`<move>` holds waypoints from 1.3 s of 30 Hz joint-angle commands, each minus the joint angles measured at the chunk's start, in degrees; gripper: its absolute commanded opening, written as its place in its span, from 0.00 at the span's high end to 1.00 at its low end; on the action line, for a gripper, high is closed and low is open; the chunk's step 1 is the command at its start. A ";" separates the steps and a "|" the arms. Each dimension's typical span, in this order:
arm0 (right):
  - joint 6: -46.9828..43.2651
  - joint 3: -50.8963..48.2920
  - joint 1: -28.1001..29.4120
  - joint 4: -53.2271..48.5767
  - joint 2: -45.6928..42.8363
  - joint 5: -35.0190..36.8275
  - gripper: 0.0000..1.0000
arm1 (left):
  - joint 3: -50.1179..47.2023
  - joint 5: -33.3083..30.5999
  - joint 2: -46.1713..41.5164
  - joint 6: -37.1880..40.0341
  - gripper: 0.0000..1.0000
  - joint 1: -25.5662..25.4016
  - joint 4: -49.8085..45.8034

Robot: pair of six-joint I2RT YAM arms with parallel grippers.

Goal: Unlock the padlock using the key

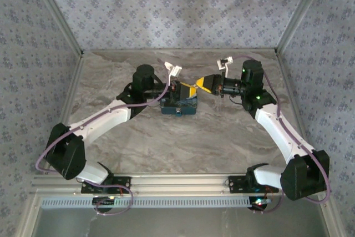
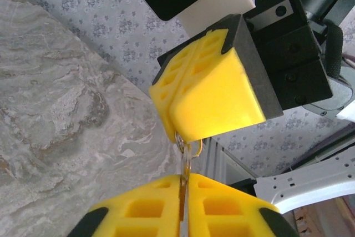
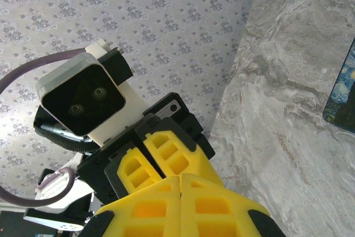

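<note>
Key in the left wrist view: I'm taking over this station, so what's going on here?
Both arms meet above a blue box. The left gripper has its jaws shut on the key by its blade, while the right gripper, jaws also shut, appears to pinch its ring end. It looks like a handover or regrip between them.
</note>
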 commanded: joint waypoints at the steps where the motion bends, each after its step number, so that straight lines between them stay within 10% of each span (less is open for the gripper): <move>1: -1.21 1.38 0.41 -1.02 -0.80 -1.51 0.99 | 1.31 0.14 -1.80 0.65 0.93 0.19 0.95; 11: -2.40 1.20 -0.15 -2.10 -0.63 -1.69 0.99 | 1.35 0.60 -1.53 0.82 1.00 0.23 0.54; 18: -7.62 2.15 -0.18 -6.79 -1.93 -0.63 0.70 | 1.06 1.00 -1.90 0.62 1.00 0.30 0.13; 33: -11.02 2.71 2.68 -6.82 -1.99 -0.72 0.71 | 1.43 3.33 -1.72 -0.10 1.00 0.27 -0.22; 39: -12.29 2.73 2.55 -8.49 -1.68 -0.09 0.89 | 1.25 3.58 -2.20 0.08 1.00 0.26 -0.60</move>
